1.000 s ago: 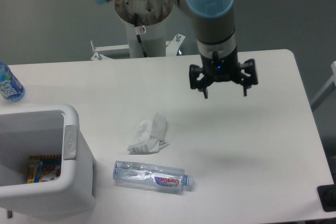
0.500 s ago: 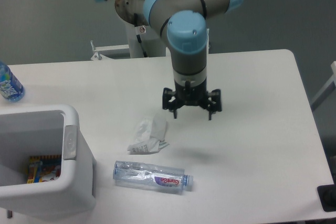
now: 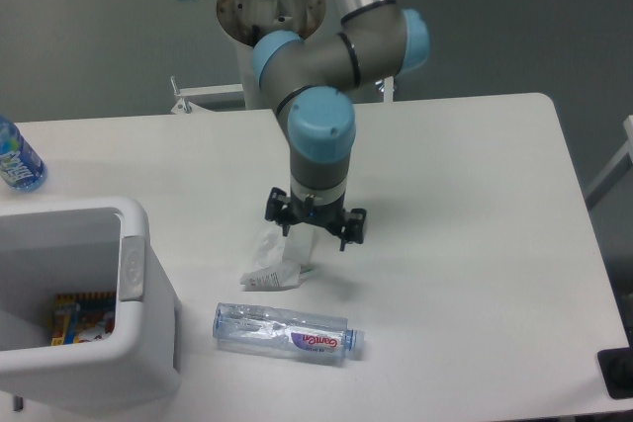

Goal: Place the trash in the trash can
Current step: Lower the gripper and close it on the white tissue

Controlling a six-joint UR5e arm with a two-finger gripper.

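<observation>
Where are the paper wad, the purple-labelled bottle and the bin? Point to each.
paper wad (image 3: 269, 262): fixed camera, its lower crumpled part.
bottle (image 3: 287, 330): fixed camera, middle of its clear body.
bin (image 3: 134, 269): fixed camera, grey panel on its side wall.

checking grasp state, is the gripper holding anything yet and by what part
Nothing is held. The gripper is open, hanging over the paper wad, which lies on the table.

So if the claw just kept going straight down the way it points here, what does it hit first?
Most likely the crumpled paper wad. The open claw points down with the wad beneath its left side. Height is hard to judge from this single view, so one finger could land on the table beside it instead.
</observation>
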